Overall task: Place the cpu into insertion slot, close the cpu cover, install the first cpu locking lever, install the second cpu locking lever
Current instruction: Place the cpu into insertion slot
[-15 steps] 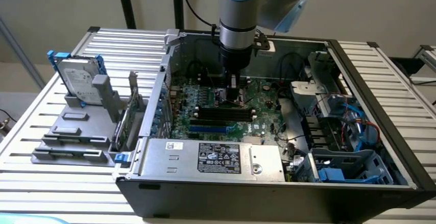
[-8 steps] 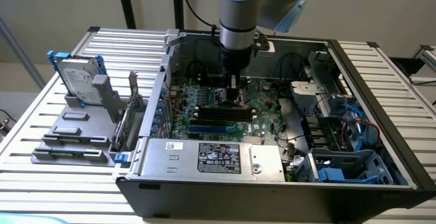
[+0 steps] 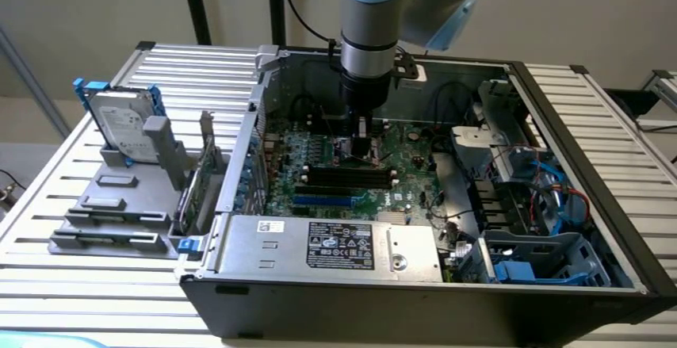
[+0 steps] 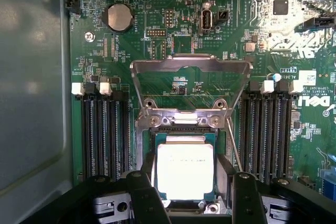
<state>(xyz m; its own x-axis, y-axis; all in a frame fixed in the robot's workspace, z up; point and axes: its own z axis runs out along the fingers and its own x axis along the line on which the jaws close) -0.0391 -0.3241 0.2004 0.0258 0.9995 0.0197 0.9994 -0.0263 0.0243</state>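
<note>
Green circuit board [image 4: 173, 85] inside the opened computer case [image 3: 423, 300], which rests on the slatted table [image 3: 63, 281]. The cpu [image 4: 185, 169] lies flat in the insertion slot [image 4: 184, 130], between the two banks of black memory slots [image 4: 105, 135] on the board. The cpu cover [image 4: 190, 64] is swung up and open, clear of the chip. The gripper [image 4: 193, 177] hangs low over the socket, fingers [image 4: 143, 192] spread apart astride the cpu and holding it by its sides. One thin lever rod [image 4: 234, 148] stands unlatched beside the slot.
</note>
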